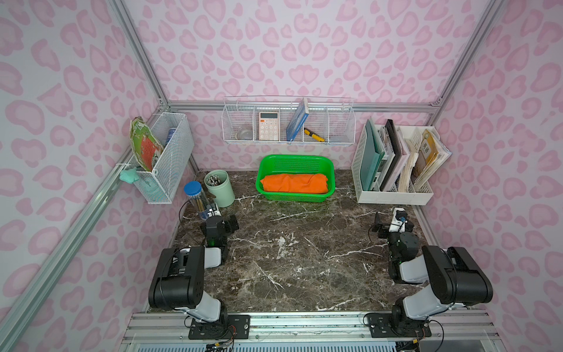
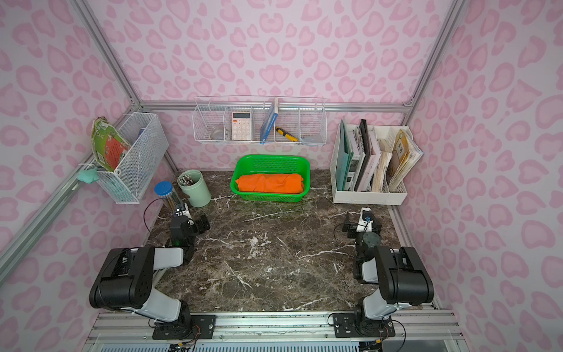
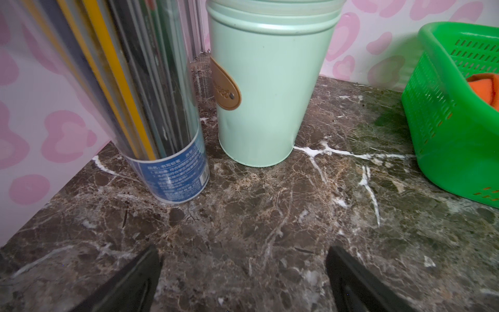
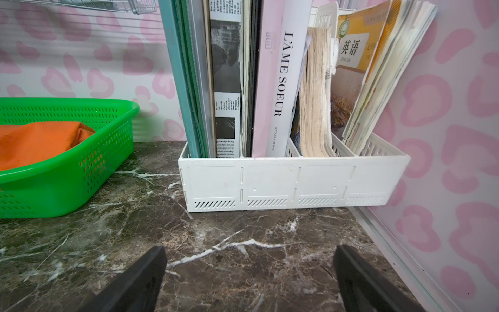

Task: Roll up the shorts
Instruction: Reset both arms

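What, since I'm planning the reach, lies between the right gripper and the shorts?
From the right gripper, bare marble tabletop, then the green basket's wall; the shorts lie inside it. The right wrist view shows this.

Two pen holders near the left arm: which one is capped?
The clear tube, closed by a blue lid; the mint-green cup beside it is open-topped.

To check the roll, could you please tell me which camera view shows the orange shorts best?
Both top views: the shorts lie whole, rolled, inside the green basket. The left wrist view catches only an orange sliver; the right wrist view shows one end.
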Motion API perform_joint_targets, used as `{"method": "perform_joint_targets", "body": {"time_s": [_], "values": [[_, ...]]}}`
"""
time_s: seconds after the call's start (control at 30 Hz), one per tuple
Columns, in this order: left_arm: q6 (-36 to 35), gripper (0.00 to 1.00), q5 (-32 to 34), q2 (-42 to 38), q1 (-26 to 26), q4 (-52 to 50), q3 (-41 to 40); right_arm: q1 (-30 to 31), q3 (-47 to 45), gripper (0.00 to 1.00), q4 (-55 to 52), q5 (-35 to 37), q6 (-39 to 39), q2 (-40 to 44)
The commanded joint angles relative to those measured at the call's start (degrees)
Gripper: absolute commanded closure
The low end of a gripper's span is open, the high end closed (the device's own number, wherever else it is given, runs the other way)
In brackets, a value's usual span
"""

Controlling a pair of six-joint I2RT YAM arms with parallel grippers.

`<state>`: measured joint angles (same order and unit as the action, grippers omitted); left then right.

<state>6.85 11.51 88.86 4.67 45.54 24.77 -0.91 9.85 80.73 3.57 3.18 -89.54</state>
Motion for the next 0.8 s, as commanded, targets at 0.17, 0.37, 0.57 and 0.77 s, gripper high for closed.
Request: {"method": "perform_joint_targets", "body": {"time_s": [0.17,0.37,0.57,0.77], "values": [[-0.5,0.01,-0.1,0.0,0.1,0.0,0.3,0.2,0.8,0.00,-0.9,-0.1,-0.3,-0.1],[-0.5,0.01,-0.2,0.1,0.2,-0.1,0.2,0.2,0.8,0.00,-1.0,-0.1,-0.4,-0.1],[-0.4,0.01,-0.3,0.2,0.2,-0.3,0.4,0.2,0.8,0.00,-1.0,-0.1,-0.4,0.0],[-0.6,0.00,-0.3,0.0,0.1,-0.2,0.3,0.2,0.8,0.00,-1.0,-0.1,-0.3,-0.1]]}}
